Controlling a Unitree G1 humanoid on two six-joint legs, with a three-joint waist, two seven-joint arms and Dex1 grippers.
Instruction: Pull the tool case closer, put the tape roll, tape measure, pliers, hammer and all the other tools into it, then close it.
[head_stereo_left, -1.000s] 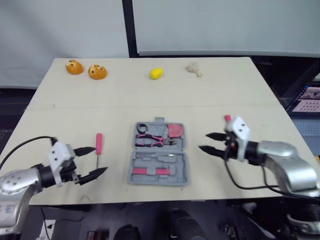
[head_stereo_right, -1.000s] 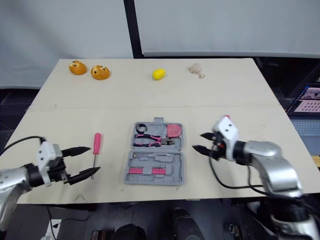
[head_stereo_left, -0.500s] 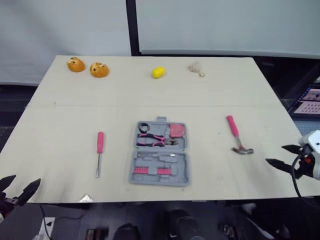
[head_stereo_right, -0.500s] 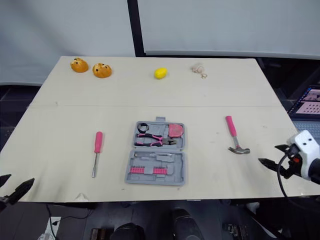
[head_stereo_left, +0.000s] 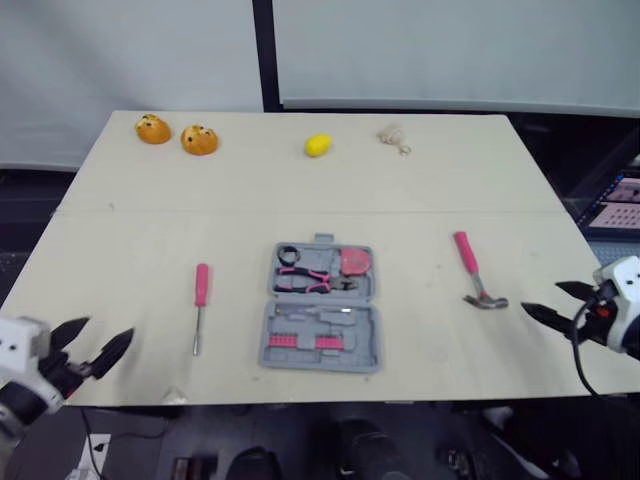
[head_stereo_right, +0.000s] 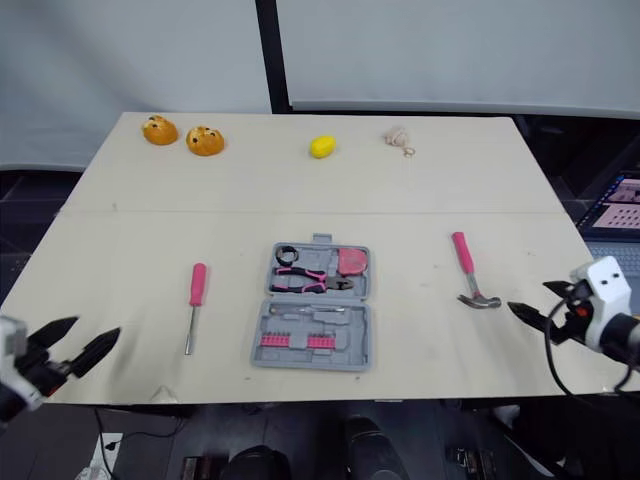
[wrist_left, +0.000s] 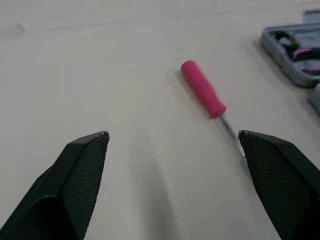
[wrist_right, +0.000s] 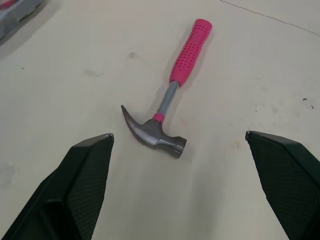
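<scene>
Head views: a pale desk (head_stereo_left: 300, 190) carries an open grey tool case (head_stereo_left: 320, 322) at its near middle.
Inside the case: the tape roll (head_stereo_left: 287, 256), pliers (head_stereo_left: 310, 280) and tape measure (head_stereo_left: 353, 263) appear seated in the far half, with pink bits (head_stereo_left: 305, 342) in the near half.
Loose tools: a pink-handled screwdriver (head_stereo_left: 200, 305) lies left of the case and a hammer (head_stereo_left: 475, 272) right of it, both apart from it.
Far edge: two orange items (head_stereo_left: 175, 135) and a yellow item (head_stereo_left: 317, 146), no part of the job.
Left arm: the left jaws are spread wide and empty at the near-left desk edge.
Right arm: the right jaws are spread wide and empty at the near-right edge, pointing at the hammer.
Left wrist view: the screwdriver lies ahead of the wide jaws, untouched.
Right wrist view: the hammer lies ahead, head nearest, untouched.
Progress: the case looks within reach and part filled. The hammer and screwdriver are left to load, and then the lid must be closed.
</scene>
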